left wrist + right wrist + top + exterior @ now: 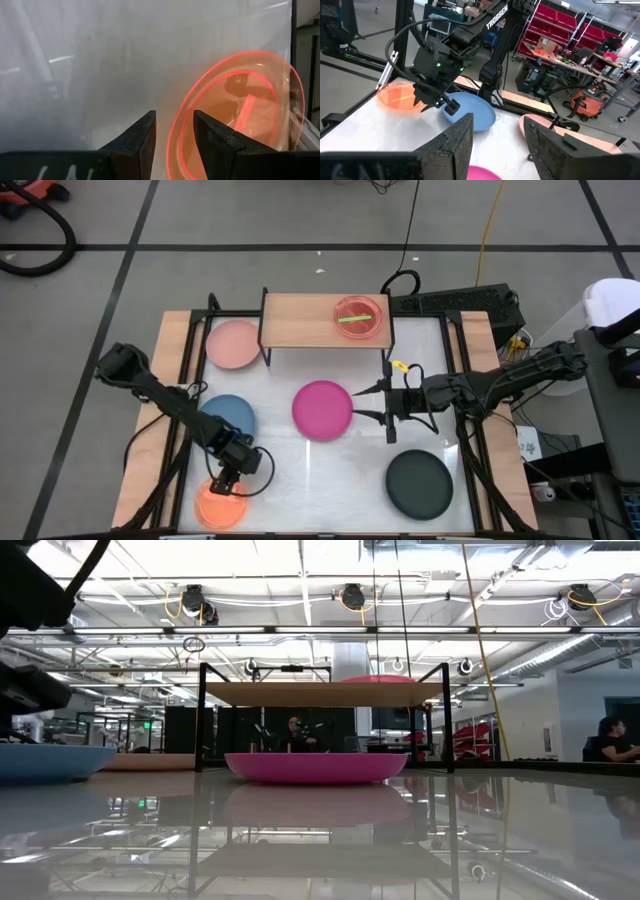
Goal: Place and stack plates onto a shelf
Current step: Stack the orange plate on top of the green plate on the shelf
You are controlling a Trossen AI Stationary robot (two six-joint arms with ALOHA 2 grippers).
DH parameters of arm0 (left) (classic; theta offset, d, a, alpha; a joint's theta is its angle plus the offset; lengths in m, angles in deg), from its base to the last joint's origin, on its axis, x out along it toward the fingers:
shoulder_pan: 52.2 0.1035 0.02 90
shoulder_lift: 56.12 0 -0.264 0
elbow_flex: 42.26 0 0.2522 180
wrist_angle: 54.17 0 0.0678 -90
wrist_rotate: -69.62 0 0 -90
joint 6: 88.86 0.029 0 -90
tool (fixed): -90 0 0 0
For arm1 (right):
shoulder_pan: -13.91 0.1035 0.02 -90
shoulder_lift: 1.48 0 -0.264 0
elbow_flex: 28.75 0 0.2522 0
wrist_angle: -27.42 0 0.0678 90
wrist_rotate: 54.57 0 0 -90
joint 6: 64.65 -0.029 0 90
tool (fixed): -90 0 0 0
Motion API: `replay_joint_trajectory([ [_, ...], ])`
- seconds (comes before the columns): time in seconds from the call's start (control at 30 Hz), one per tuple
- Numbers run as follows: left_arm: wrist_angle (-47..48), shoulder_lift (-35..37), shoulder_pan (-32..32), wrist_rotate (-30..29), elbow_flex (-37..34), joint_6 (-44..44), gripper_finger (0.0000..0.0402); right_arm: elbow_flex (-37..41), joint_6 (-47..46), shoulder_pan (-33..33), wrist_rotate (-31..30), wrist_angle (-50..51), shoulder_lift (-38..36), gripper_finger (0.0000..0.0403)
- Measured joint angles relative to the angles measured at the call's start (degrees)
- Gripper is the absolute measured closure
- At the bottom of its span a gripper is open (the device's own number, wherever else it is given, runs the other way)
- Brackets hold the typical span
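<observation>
"TROSSEN" reads in white on the left arm (492,20).

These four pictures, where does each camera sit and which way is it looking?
High view: above the table, facing straight down; shows both arms, the shelf and all plates.
Low view: at tabletop height, facing level toward the magenta plate before the shelf; no gripper shows.
Left wrist view: on the left arm, the left gripper open at the orange plate rim.
Right wrist view: on the right arm, past the right gripper, open, toward the left arm.
Shared: both wrist views show the orange plate.
</observation>
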Motion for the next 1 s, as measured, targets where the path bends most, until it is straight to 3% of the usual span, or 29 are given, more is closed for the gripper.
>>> replay_joint_trajectory([
  [0.4,-2.2,-4.1,0.0,2.9,0.0,1.5,0.027,0.0,0.0,0.0,0.0,0.3,0.0,0.0247],
  [0.77,-2.6,-5.4,1.6,6.1,0.0,3.0,0.0387,0.0,0.3,0.0,0.0,0.4,0.0,0.0247],
  [1.0,-1.6,-3.3,5.0,6.9,2.3,4.6,0.0398,0.0,2.0,0.0,0.0,-0.7,-0.2,0.0247],
])
